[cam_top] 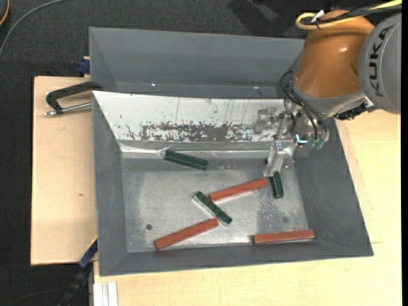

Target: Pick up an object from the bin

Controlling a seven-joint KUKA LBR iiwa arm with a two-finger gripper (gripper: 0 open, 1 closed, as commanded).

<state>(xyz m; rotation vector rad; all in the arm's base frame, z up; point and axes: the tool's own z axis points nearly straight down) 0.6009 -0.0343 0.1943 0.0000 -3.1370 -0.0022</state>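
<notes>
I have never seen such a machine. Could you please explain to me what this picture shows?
A camera looks down, somewhat sideways, into a grey metal bin. The robot arm, with its orange cover, reaches in from the right and ends in a two-finger gripper, its hand. On the bin's floor lie three red-brown sticks and three dark green sticks. The gripper hangs at the right back part, close to the shortest dark green stick. Whether it holds anything, I cannot tell.
</notes>
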